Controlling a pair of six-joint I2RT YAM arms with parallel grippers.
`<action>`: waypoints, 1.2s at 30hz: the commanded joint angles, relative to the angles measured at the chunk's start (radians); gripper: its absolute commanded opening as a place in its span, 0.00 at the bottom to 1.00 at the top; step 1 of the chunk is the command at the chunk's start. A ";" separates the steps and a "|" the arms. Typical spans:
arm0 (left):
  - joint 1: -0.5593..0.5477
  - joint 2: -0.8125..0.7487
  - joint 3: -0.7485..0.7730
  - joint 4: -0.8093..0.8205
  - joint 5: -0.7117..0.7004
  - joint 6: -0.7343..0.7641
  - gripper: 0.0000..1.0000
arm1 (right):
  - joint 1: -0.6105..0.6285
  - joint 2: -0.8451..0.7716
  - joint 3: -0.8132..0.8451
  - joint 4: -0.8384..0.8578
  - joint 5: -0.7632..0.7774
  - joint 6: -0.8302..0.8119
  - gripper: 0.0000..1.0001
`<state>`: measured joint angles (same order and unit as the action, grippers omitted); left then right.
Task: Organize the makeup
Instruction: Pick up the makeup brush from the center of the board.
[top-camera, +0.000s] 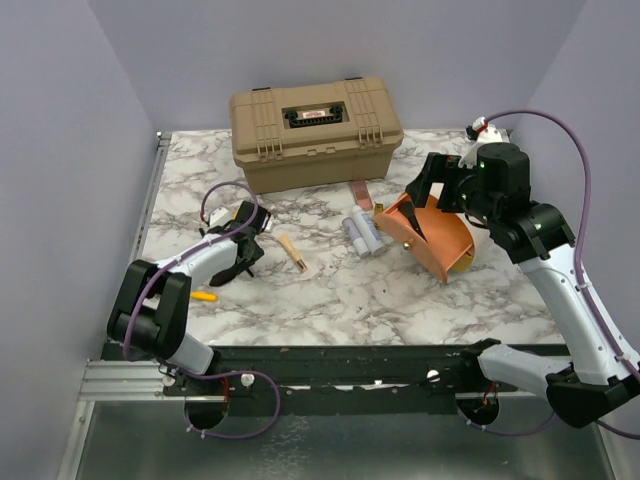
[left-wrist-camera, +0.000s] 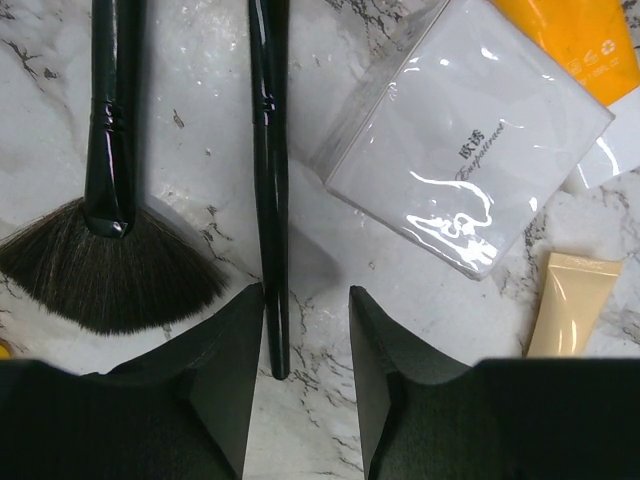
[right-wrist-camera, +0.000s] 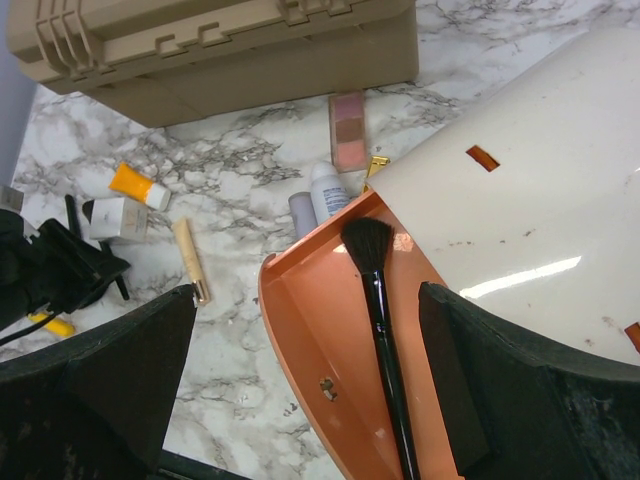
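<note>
1. The left gripper (left-wrist-camera: 305, 300) is pictured lowered over a thin black brush (left-wrist-camera: 270, 180), which lies on the marble worktop (top-camera: 350, 300) nearer its left edge than its centre.
2. The jaws are seen parted with nothing clamped. The butt end of the handle lies between them, close against one finger, with a clear gap to the other.
3. The brush's long axis is set straight ahead of the gripper, square to the line on which the jaws close, so a plain squeeze is judged enough to take it.
4. A fan brush (left-wrist-camera: 110, 200) lies just beside the thin brush on one side and a clear packet (left-wrist-camera: 465, 150) on the other. Neither is judged to be in the fingers' path.
5. The right gripper (right-wrist-camera: 308, 292) is held spread wide, gripping nothing, above the open mouth of the round pouch (right-wrist-camera: 300, 360) toward the worktop's right edge. A black brush (right-wrist-camera: 380, 320) lies inside the pouch.
6. The left arm is by far the nearer to the thin brush.
</note>
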<state>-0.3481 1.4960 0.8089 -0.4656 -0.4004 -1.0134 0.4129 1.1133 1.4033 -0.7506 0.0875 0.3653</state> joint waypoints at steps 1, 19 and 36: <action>0.004 0.039 -0.004 -0.012 0.006 0.011 0.40 | 0.005 -0.010 -0.013 -0.017 0.004 -0.006 1.00; 0.005 0.026 -0.036 -0.011 0.004 0.038 0.00 | 0.006 0.033 0.007 -0.039 -0.017 0.010 1.00; 0.004 -0.079 -0.057 0.022 0.016 0.046 0.00 | 0.006 0.015 -0.009 -0.032 -0.019 0.012 1.00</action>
<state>-0.3477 1.4654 0.7738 -0.4530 -0.3920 -0.9478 0.4129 1.1450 1.3888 -0.7570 0.0837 0.3733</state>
